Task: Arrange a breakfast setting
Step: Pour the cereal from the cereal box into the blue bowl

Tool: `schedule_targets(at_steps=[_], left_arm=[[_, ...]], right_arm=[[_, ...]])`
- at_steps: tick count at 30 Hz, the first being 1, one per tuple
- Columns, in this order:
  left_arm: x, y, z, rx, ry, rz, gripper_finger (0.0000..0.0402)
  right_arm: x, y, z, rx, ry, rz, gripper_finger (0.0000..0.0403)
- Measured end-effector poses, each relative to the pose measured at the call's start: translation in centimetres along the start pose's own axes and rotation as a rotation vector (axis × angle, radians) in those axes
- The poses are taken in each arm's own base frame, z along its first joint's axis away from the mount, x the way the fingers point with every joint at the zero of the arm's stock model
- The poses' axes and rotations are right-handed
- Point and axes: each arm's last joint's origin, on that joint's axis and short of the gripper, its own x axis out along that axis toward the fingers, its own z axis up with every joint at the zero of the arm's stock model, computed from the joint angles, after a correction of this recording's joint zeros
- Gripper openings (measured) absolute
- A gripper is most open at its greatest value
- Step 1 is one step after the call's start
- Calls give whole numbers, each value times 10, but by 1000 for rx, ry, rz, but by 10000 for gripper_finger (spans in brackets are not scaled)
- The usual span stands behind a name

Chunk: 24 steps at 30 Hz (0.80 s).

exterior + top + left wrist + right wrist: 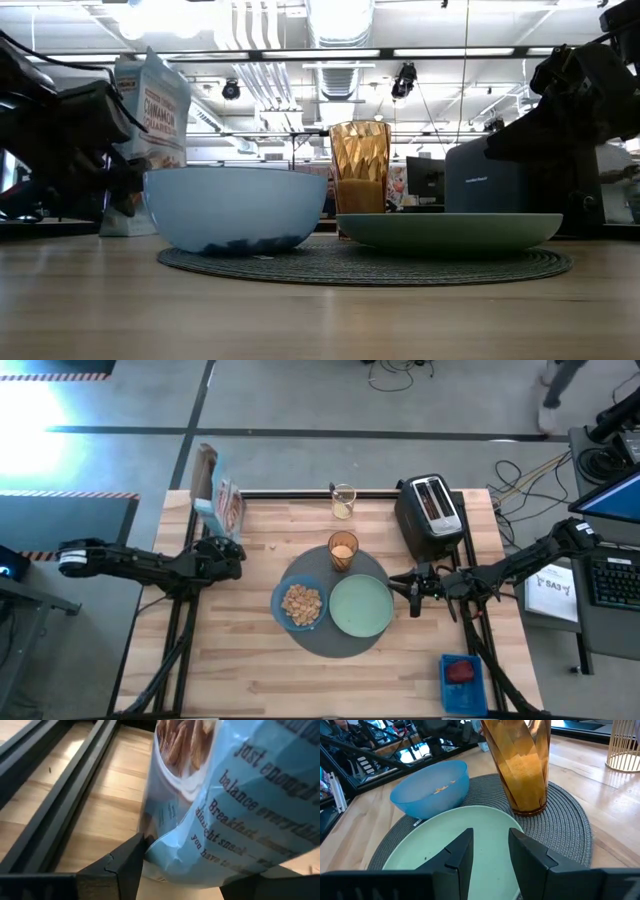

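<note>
Nearest to me, the blue bowl with cereal and the green plate sit side by side on the round grey mat; just behind them, also on the mat, stands the glass of orange drink; I see no spoon anywhere. My right gripper hovers at the plate's right edge, fingers spread a little and holding nothing. My left gripper is at the table's left side, its fingers either side of the cereal box; whether they pinch it or merely flank it I cannot tell. Farther back stand the toaster and a small empty glass. I judge the risks thus: my right fingers could nudge the plate into the bowl; a careless left move could topple the box.
</note>
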Motion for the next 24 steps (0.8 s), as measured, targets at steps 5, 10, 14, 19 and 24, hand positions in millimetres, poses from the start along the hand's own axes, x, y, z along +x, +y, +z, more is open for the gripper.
schedule_targets(at_steps=[5,10,14,19,24], left_arm=[[-1,-2,1,80,47,-21,189],[-4,-7,2,123,144,-68,195],[-5,-9,3,122,178,-68,200],[-5,-8,3,87,162,-53,202],[-5,-6,3,78,131,-37,190]], right_arm=[[0,0,0,0,0,0,114],[0,0,0,0,0,0,114],[0,0,0,0,0,0,114],[0,0,0,0,0,0,114],[0,0,0,0,0,0,114]])
